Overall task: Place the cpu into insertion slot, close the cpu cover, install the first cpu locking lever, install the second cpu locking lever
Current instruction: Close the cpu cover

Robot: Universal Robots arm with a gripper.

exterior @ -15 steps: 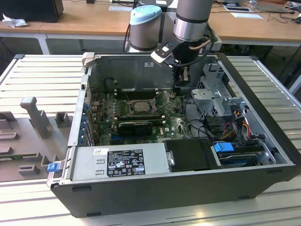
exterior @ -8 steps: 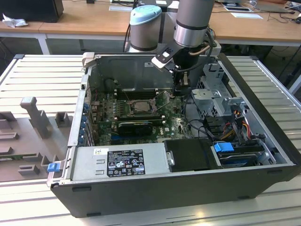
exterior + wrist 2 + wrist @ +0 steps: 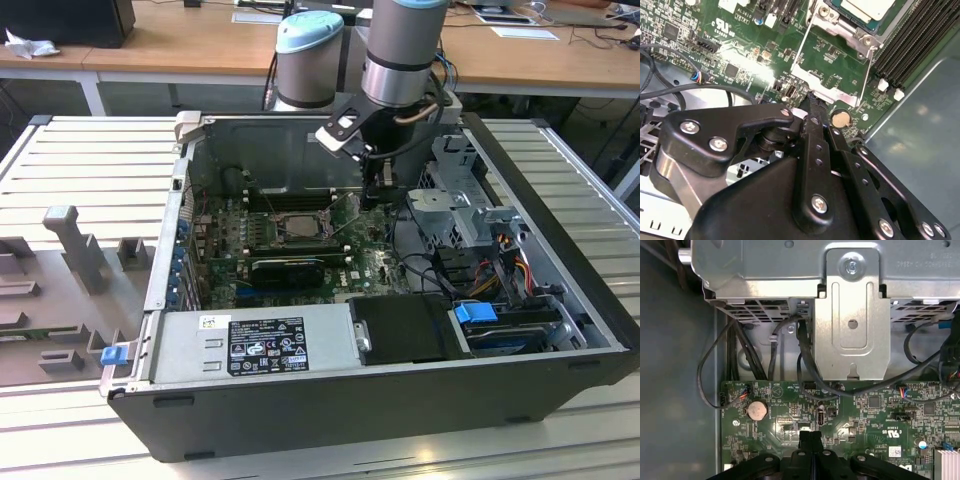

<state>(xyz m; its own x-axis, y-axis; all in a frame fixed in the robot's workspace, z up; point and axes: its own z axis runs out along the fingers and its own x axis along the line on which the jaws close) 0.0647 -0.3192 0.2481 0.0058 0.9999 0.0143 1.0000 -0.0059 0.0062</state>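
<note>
Arm reaches down into the open computer case [image 3: 400, 420], which lies on its side on the ribbed bench [image 3: 80, 180].

End effector [image 3: 377, 195]: closed. In both wrist views the two black fingers meet tip to tip with nothing between them [image 3: 811, 102] [image 3: 810, 436]. The tips are low over the green circuit board [image 3: 875, 415]; cannot tell whether they touch it.

The cpu [image 3: 867, 6] is not in the end effector. It sits in the insertion slot [image 3: 270, 228], silver-grey top up, beyond the fingertips across a strip of board. In the exterior view the slot is well off to that view's left of the end effector.

The cpu cover [image 3: 847, 22] appears to lie down around the chip, whose top shows through the window.

Two thin wire levers, one [image 3: 802, 37] and another [image 3: 867, 75], run from the slot's sides toward the end effector. A bright metal tab [image 3: 825, 90] lies just ahead of the fingertips, very near them. Cannot tell whether either lever is hooked down.

Coin cell [image 3: 841, 118] [image 3: 757, 410] is just beside the fingertips on the board. Long black memory slots [image 3: 920, 40] lie alongside the cpu.

On the other side of the end effector, a grey metal drive bracket [image 3: 852, 315] overhangs the board edge, with black cables [image 3: 805, 360] looping beneath it.

Power supply [image 3: 250, 345] fills the case's near wall, well apart from the end effector.
</note>
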